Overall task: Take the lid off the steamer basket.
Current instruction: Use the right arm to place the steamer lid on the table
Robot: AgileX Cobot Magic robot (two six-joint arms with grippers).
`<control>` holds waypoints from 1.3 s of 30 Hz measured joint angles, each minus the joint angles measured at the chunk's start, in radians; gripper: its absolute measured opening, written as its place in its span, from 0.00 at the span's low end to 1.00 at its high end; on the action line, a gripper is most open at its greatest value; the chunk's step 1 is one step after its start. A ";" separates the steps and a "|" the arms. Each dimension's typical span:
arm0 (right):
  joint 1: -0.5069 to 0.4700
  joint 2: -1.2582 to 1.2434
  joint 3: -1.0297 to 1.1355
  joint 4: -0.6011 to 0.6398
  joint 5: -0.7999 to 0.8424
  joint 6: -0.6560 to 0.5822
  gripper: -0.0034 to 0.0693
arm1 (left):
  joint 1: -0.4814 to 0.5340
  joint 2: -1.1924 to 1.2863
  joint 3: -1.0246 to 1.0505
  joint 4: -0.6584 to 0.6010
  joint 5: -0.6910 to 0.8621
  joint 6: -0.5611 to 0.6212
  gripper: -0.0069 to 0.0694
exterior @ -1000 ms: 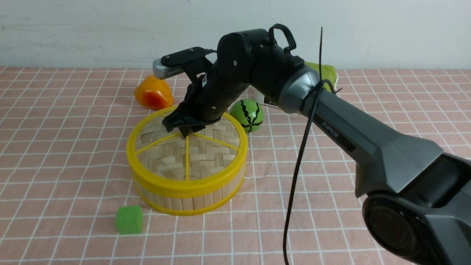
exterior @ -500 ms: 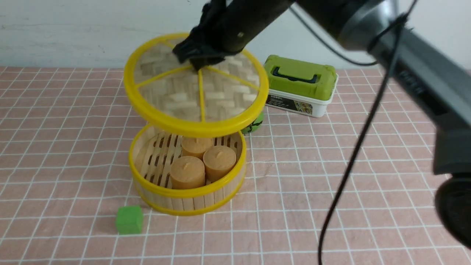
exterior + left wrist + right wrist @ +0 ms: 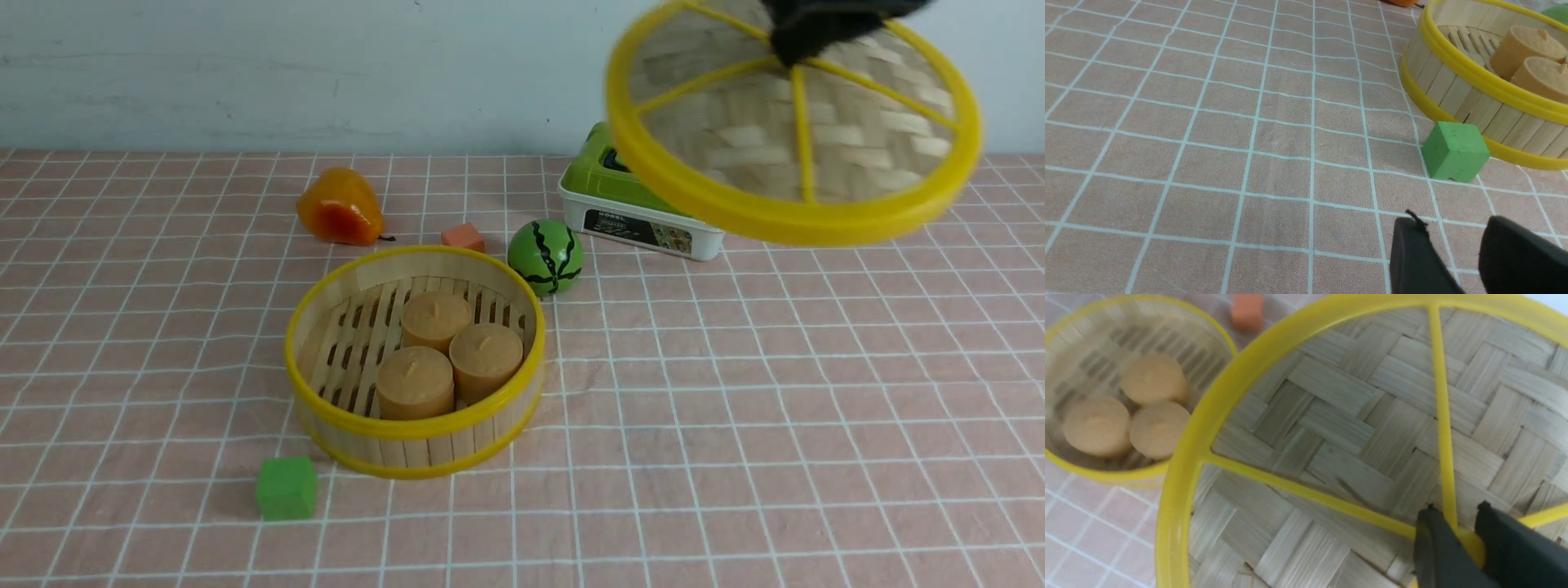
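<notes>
**Inspector:** Report, left side first.

**Examiner:** The left gripper (image 3: 1457,261) hangs low over the tabletop (image 3: 1208,163) toward the near edge, fingers apart and holding nothing. A green cube (image 3: 286,487) lies just beside the steamer basket (image 3: 412,433). The basket stands left of centre, uncovered, with three tan buns (image 3: 416,380) inside.

**Inspector:** The lid?

**Examiner:** The lid (image 3: 784,139) is aloft toward the far right corner, tilted and well apart from the basket. The right gripper (image 3: 1455,512) has its fingers clamped on the yellow spokes at the lid's centre. I judge the step to be carry-away. Next it needs lowering flat onto bare tabletop by the right edge, then release.

**Inspector:** Obstructions?

**Examiner:** Behind the basket lie an orange fruit (image 3: 339,208), an orange block (image 3: 463,237) and a watermelon ball (image 3: 545,256). The green-topped box (image 3: 633,220), partly hidden by the lid, must be cleared.
</notes>
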 joint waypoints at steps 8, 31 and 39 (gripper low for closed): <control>-0.078 -0.038 0.423 0.128 -0.282 -0.092 0.16 | 0.000 0.000 0.000 0.000 0.000 0.000 0.40; -0.078 0.260 0.589 0.141 -0.647 -0.095 0.23 | 0.000 0.000 0.000 0.000 0.000 0.000 0.40; -0.078 0.172 0.589 0.155 -0.597 -0.069 0.50 | 0.000 0.000 0.000 0.000 0.000 0.000 0.40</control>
